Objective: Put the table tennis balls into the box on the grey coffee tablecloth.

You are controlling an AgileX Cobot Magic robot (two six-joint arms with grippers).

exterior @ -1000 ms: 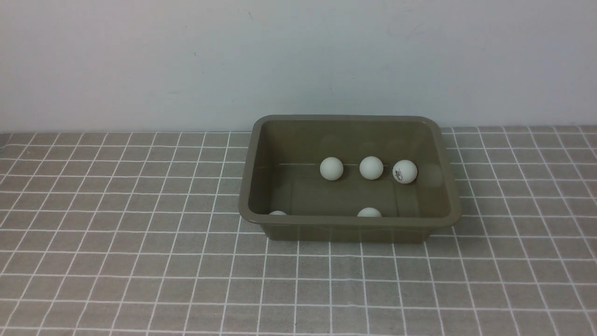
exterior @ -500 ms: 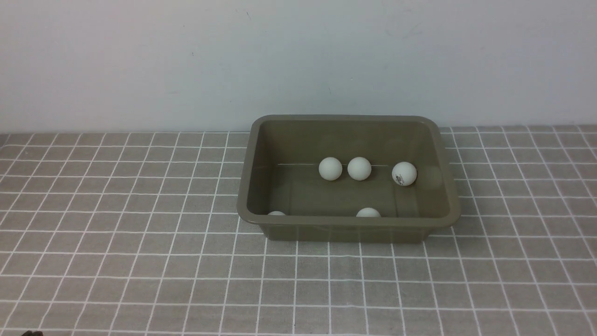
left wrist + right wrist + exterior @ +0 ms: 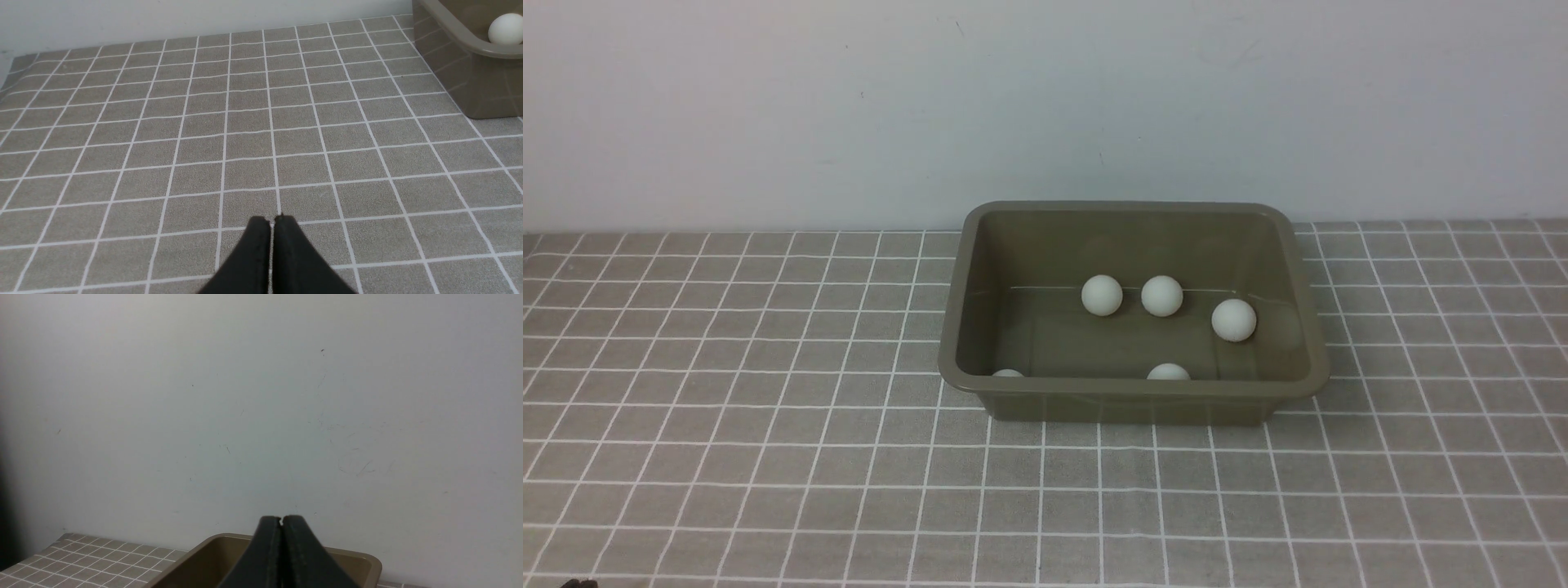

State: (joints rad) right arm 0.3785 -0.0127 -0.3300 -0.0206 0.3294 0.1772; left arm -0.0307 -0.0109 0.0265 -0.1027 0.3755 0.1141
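Ahead of my right fingers, just a plain pale wall (image 3: 261, 396) w/ faint scuffs & a few tiny dark specks. Same wall runs across the far side past my left fingers too (image 3: 163, 16), matte, blank, no fixtures.

Five white balls (image 3: 1102, 295) inside olive box (image 3: 1131, 395) (two seemingly half-hidden) — on checked cloth (image 3: 768, 457).

Five table tennis balls (image 3: 1102, 295) — one box (image 3: 1131, 390).
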